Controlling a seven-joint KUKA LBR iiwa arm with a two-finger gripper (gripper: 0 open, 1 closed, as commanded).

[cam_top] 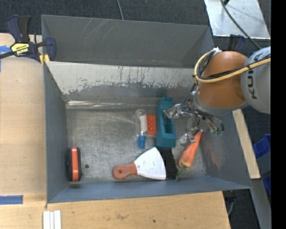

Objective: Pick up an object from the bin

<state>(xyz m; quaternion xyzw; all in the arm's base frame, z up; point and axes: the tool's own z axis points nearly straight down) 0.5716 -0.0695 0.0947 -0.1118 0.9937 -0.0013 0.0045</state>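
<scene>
Nearest the bin's front wall, 1 white scraper with a reddish handle is lying flat. Just behind it to the right, an orange carrot-shaped toy is lying tilted. The gripper is hanging over the toy's upper end, seemingly touching it, beside a teal block. Whether the pincer is open or closed, I cannot tell.

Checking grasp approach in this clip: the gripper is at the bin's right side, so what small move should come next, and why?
Probably a short descent onto the orange carrot-shaped toy. The gripper sits over that toy's upper end, beside the teal block; whether it already touches the toy is unclear. The white scraper lies further left, so the carrot looks the nearest target.
</scene>
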